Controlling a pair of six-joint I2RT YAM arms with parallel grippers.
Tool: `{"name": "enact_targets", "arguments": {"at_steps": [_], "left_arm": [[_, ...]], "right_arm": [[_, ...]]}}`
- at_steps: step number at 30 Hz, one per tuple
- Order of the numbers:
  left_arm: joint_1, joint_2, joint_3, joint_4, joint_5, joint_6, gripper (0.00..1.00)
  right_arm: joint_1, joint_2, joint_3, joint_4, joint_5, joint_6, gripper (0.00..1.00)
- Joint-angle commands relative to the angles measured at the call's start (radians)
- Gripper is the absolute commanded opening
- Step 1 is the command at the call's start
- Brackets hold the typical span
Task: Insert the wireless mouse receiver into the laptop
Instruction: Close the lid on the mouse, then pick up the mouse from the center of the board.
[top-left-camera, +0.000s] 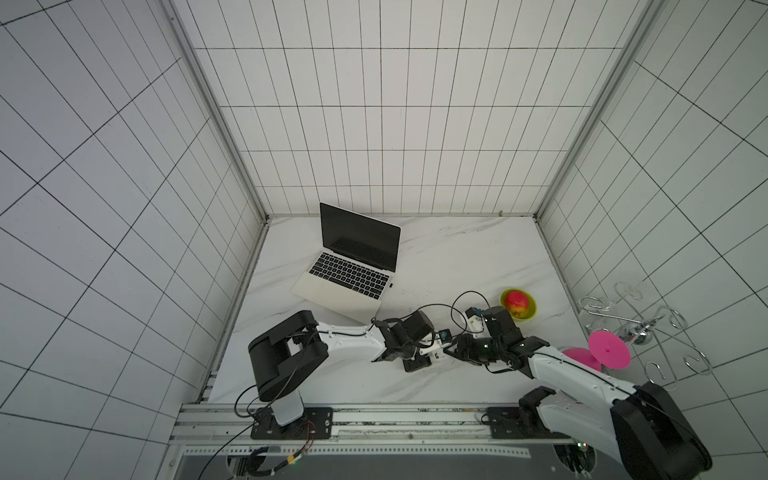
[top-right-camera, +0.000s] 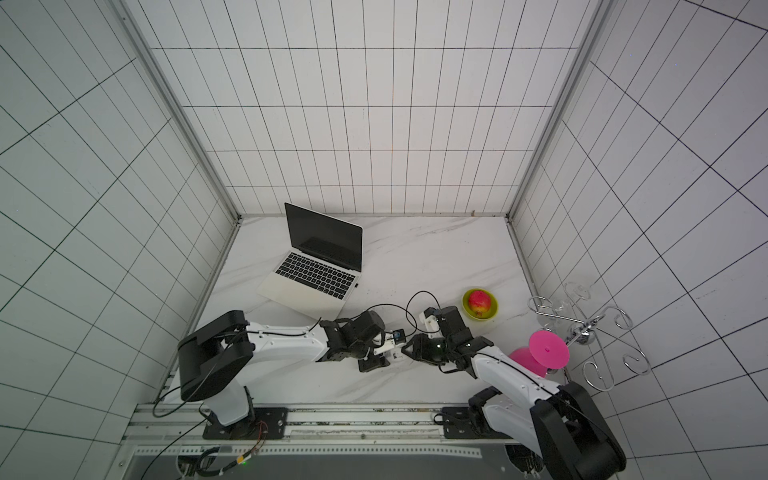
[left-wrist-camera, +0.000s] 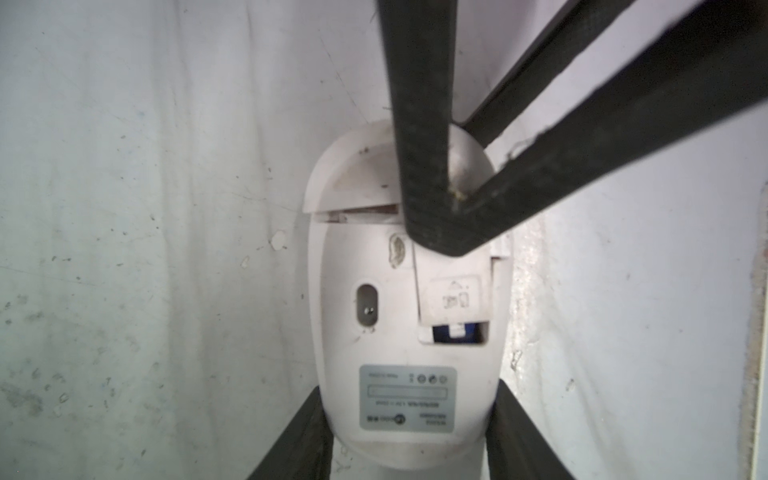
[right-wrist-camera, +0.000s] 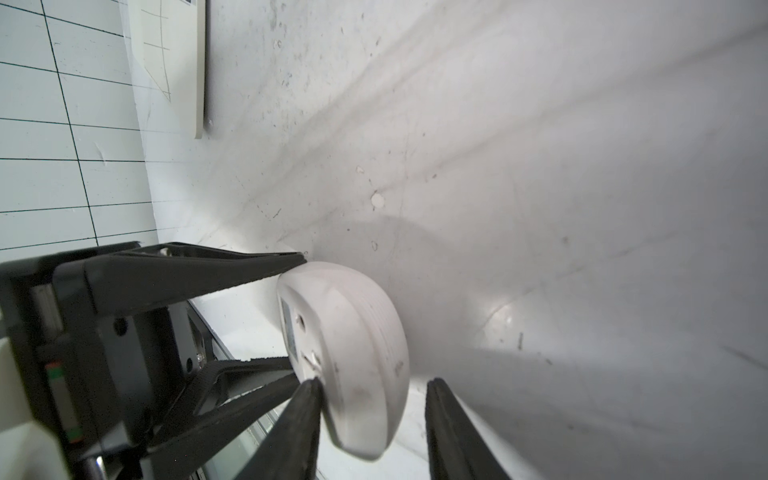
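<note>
fingers (left-wrist-camera: 303, 436) of the left gripper (left-wrist-camera: 410, 386) squeeze the mouse (left-wrist-camera: 390, 345) by its two sides and hold it over the table (left-wrist-camera: 124, 208), belly showing. the mouse's long side runs straight out from that gripper toward the right gripper (right-wrist-camera: 374, 384). the right gripper's fingers are apart, one on each side of the mouse's far end. one tip (left-wrist-camera: 424, 166) rests on the belly by the little cover (left-wrist-camera: 453, 295). the other has a gap to the round back, so it grips nothing.

i think the step is getting the receiver out of the mouse. i can't see the receiver. my guess is it hides under that cover, so i can't tell which way it points or how its long side lies. a tiny dark stub (top-left-camera: 391, 285) at the right edge of the laptop (top-left-camera: 340, 291) is too small to name.

next the right tip must slide the cover off with a small push while the left holds tight.

the laptop stands open at the back left, well apart from both grippers.
</note>
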Motion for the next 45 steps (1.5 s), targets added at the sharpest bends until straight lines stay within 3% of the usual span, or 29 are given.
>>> {"name": "enact_targets", "arguments": {"at_steps": [1,27,31,36,40,45], "left_arm": [[-0.012,0.042,0.003,-0.038,-0.028,-0.019,0.32],[-0.026,0.022,0.004,-0.026,-0.064,-0.031,0.31],[-0.027,0.025,0.005,-0.026,-0.066,-0.035,0.31],[-0.024,0.003,-0.009,-0.003,-0.072,-0.064,0.30],[-0.002,-0.057,-0.019,0.028,-0.016,-0.143,0.29],[0.090,-0.187,-0.074,0.126,0.142,-0.348,0.28]], "right_arm": [[0.016,-0.014,-0.036,-0.062,0.062,0.023,0.43],[0.070,0.048,-0.027,-0.056,0.082,0.038,0.45],[0.068,0.022,-0.009,-0.072,0.083,0.028,0.50],[0.016,-0.090,0.073,-0.223,0.142,-0.048,0.69],[-0.094,-0.194,0.136,-0.325,0.134,-0.129,0.83],[-0.234,-0.253,0.157,-0.347,-0.001,-0.185,0.87]]}}
